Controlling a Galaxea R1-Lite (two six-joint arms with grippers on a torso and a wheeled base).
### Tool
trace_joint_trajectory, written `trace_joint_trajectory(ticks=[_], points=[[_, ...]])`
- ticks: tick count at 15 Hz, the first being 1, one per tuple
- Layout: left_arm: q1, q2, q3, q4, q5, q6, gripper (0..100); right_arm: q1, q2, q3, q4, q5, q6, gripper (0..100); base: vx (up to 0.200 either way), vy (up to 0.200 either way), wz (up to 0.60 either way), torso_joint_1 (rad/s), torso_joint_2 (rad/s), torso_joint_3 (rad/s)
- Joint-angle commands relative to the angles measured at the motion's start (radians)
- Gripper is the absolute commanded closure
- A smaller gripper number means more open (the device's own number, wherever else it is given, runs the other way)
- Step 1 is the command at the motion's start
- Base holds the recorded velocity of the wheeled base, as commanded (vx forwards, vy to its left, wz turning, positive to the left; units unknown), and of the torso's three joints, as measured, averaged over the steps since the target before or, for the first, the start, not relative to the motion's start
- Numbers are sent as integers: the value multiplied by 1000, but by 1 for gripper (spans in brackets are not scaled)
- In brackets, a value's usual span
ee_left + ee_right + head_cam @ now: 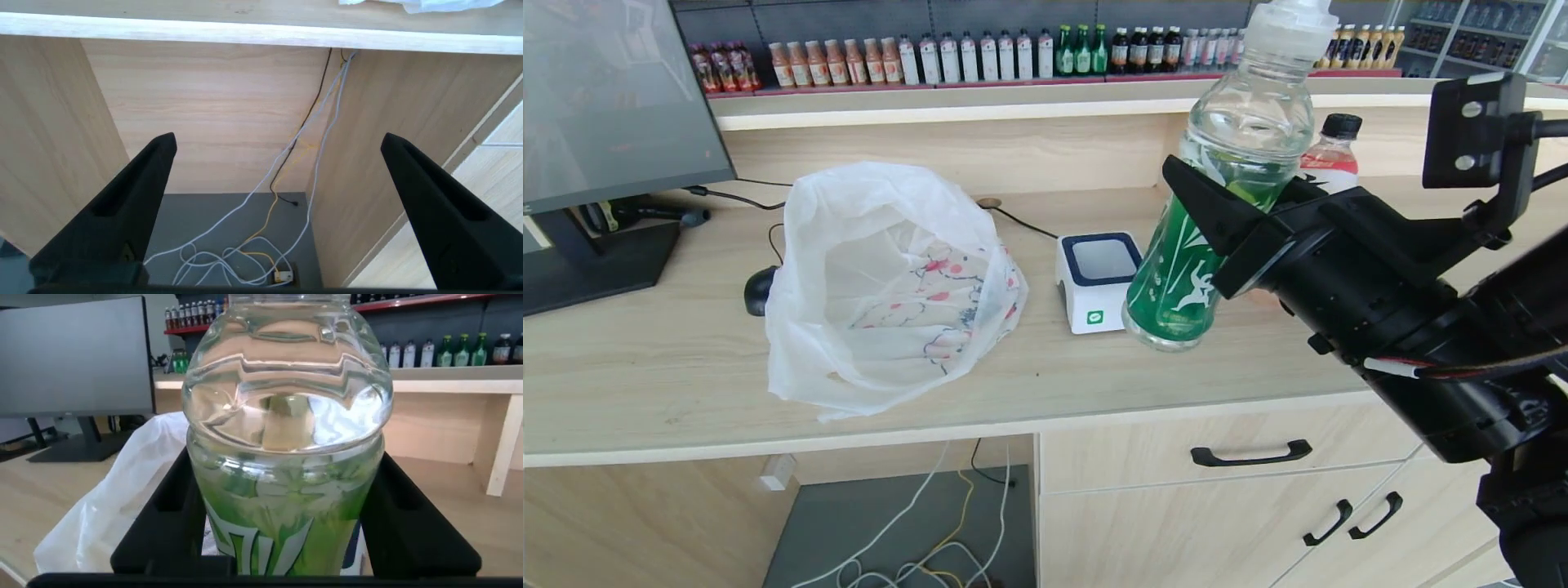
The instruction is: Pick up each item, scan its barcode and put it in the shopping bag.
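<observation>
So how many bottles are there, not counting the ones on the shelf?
2. A green bottle is held in the right gripper beside the scanner, and a red-label bottle stands on the counter behind it. The arm may hide others.

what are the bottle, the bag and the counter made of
Clear bottle with green label: likely glossy transparent plastic; the background shows through it. White shopping bag: thin translucent plastic film, crinkled. Pale counter: matt wood grain, perhaps laminate.
</observation>
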Motion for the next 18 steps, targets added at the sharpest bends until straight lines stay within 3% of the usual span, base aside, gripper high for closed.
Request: trace_joint_trajectory(ticks=[1, 4, 14, 15, 18], points=[[0, 0, 0, -1, 0, 0, 0, 1, -2, 2, -1, 0, -1, 100, 0, 200, 0, 2, 7, 7], [0, 0, 0, -1, 0, 0, 0, 1, -2, -3, -1, 0, -1, 100, 0, 200, 0, 2, -1, 2], [0, 0, 0, -1, 0, 1, 0, -50, 46, -131, 17, -8, 67, 100, 0, 0, 0, 0, 0, 0], [0, 0, 0, -1, 0, 1, 0, -102, 44, -148, 72, -6, 121, 100, 0, 0, 0, 0, 0, 0], [0, 0, 0, -1, 0, 1, 0, -134, 60, -222, 135, -6, 286, 100, 0, 0, 0, 0, 0, 0]])
